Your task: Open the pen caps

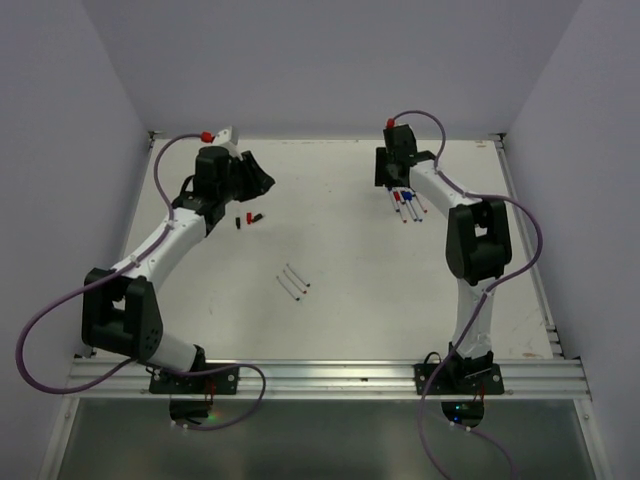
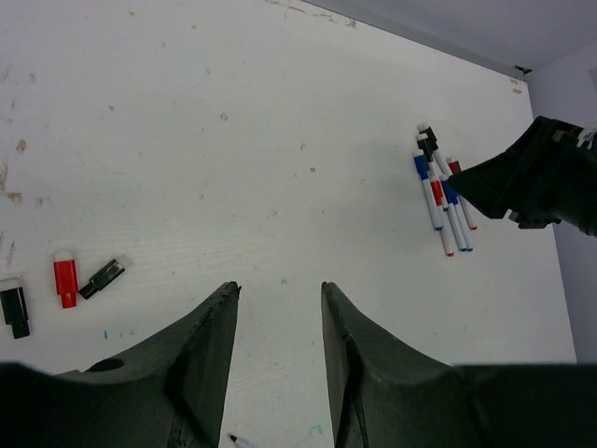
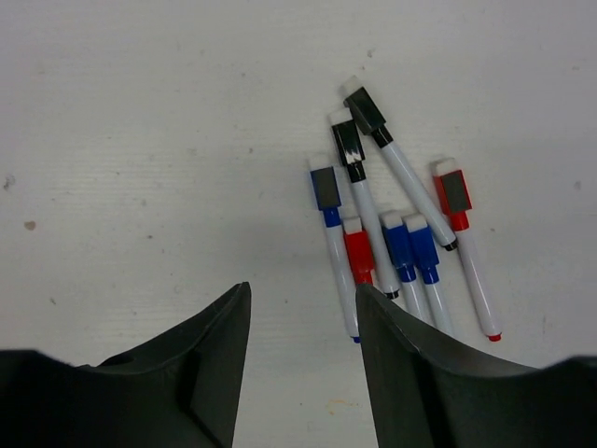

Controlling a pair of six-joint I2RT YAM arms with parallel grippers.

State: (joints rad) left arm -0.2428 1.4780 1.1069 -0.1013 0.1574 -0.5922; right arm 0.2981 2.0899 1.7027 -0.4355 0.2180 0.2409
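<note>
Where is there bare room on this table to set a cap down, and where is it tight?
Bare: the wide strip of table between the loose caps and the capped pens; also the near stretch between the uncapped pens and the right arm. Crowded: the capped pens bunch by the right gripper.

Plain booth, pale grey-lilac walls (image 1: 330,60) on 3 sides.
White flat surface (image 1: 350,300) w/ scuffs & specks; silver aluminium rail (image 1: 330,376) along near edge.
</note>
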